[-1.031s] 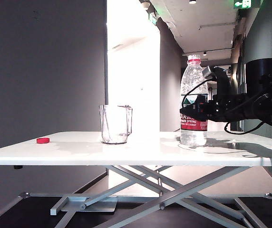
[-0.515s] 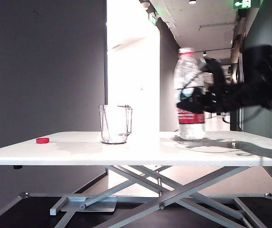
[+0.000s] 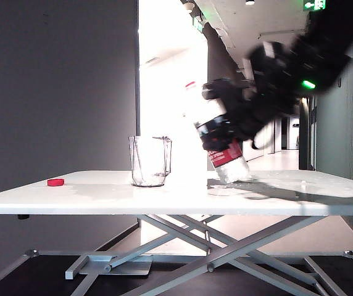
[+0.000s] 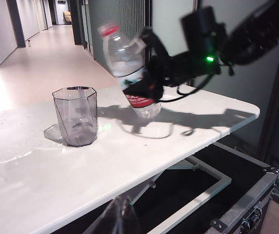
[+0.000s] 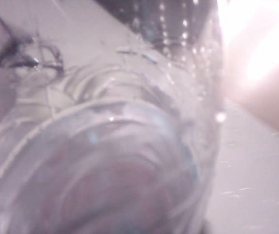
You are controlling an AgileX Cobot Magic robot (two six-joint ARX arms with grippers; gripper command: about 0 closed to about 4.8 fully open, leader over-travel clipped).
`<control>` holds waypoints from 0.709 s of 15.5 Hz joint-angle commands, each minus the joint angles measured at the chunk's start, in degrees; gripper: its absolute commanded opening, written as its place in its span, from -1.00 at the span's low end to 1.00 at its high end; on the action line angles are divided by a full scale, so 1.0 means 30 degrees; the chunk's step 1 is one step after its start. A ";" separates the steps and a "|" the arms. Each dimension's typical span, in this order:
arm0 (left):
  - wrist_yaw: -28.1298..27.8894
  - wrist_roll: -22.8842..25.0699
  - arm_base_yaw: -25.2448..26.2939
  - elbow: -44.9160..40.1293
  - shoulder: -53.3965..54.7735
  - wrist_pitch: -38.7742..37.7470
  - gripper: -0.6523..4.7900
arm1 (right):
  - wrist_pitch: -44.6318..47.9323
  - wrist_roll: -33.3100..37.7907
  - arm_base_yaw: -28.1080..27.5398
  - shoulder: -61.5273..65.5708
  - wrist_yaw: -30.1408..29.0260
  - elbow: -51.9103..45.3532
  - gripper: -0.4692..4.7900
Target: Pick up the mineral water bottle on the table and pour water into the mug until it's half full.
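The bottle [image 3: 216, 132] hangs tilted above the counter [image 3: 102, 194], neck leaning toward the mug [image 3: 149, 161], base swung away. My right claw [image 3: 229, 126] is clamped around its labelled middle, jaws about half spread by its girth. The mug stands well apart on the neck's side, looking empty. I judge the mouth must travel over the rim before tipping further. My left claw is just visible.
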 commanded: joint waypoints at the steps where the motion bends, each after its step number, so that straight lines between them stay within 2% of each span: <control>1: 0.0102 -0.0044 -0.0007 0.0036 0.0015 0.0153 -0.78 | -0.1093 -0.4073 0.1282 -0.0386 0.3381 0.1479 -0.05; 7: 0.0102 -0.0044 -0.0007 0.0036 0.0015 0.0153 -0.78 | -0.2739 -0.7104 0.1865 -0.0364 0.7599 0.2433 -0.06; 11: 0.0095 -0.0044 -0.0007 0.0036 0.0015 0.0146 -0.78 | -0.3031 -0.9544 0.1887 -0.0350 0.8393 0.2433 -0.06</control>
